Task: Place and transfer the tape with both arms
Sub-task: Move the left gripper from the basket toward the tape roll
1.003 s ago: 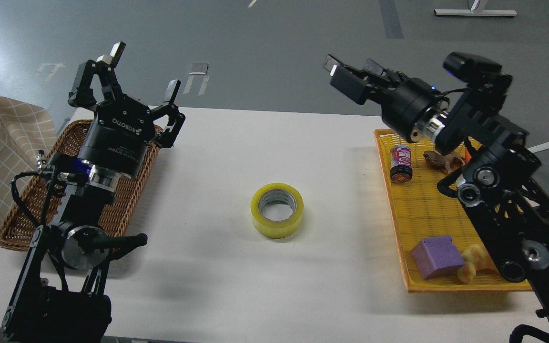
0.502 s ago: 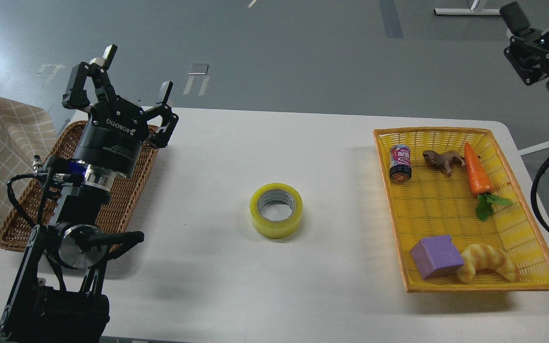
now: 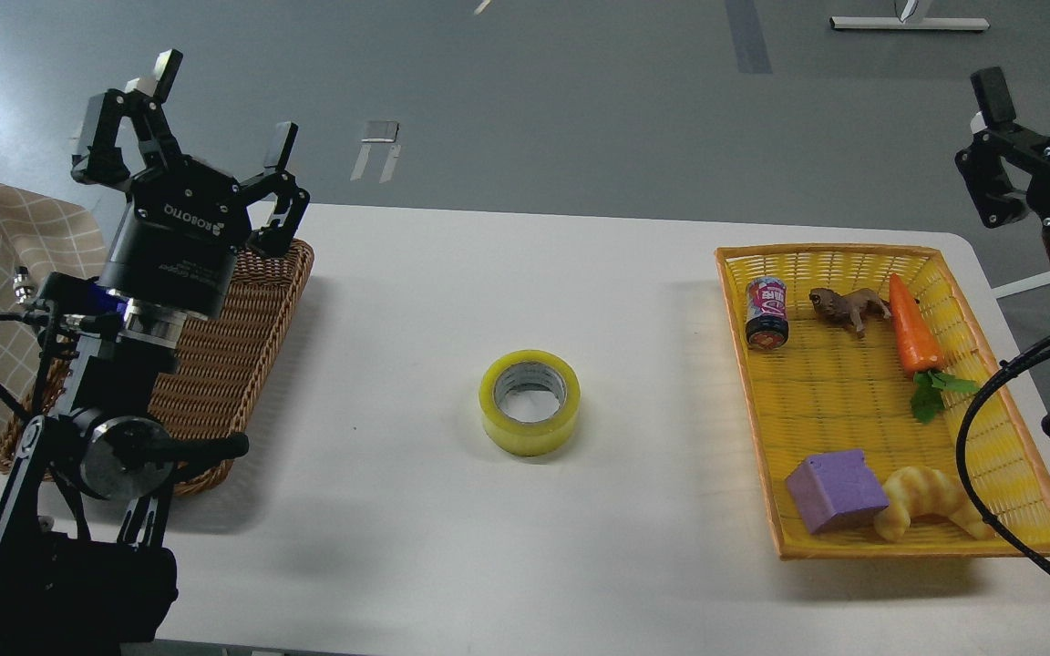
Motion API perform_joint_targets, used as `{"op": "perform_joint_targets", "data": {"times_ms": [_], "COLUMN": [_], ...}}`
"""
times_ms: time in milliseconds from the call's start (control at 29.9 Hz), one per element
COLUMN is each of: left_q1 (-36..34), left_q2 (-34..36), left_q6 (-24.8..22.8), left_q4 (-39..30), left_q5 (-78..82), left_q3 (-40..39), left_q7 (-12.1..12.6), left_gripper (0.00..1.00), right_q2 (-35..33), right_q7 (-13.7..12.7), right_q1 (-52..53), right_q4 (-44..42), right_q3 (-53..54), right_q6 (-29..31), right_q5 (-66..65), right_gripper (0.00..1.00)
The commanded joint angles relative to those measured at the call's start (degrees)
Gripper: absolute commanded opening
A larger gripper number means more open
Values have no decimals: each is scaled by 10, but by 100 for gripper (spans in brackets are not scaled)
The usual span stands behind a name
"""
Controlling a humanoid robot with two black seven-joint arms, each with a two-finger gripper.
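Your left gripper gapes empty over the wicker basket; the tape roll sits mid-table; your right gripper is fully open.

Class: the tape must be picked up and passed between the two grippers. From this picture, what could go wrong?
1. The tape lies flat mid-table, far from both grippers; a grip on its rounded yellow side might slip.
2. The right gripper is partly out of frame, so its approach is hard to judge.
3. The left gripper hangs above the wicker basket and could clip it descending.
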Motion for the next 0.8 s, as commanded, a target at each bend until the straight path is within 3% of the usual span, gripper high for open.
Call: {"op": "perform_joint_targets", "data": {"times_ms": [0,33,100,234,435,602,769], "left_q1": [-16,-21,-34,-64,-95,-98,-86], "left_q2": [10,15,48,74,143,172,178], "left_q6": [-4,-1,37,132,135,141,142], "left_q4": [-1,1,12,10,12,45,43], "left_q5": [5,9,85,283,496,840,845], "left_q3": [6,8,42,116,143,243,302], "left_q7": [3,8,46,54,54,58,63], "left_gripper": [98,98,98,98,98,98,98], "right_q2": [12,12,12,11,9,10,3], "right_q7": [-3,-3,-3,-3,-4,-8,-39], "right_q1": [3,3,4,2,7,11,49], "right_q4": [2,2,2,0,4,8,10], "right_q3": [-9,-13,-25,-26,-26,-26,-30], "right_q6": [0,0,0,0,0,-9,-15], "right_q5": [0,0,-1,-1,-1,-1,-2], "right_gripper": [100,100,100,100,100,100,100]}}
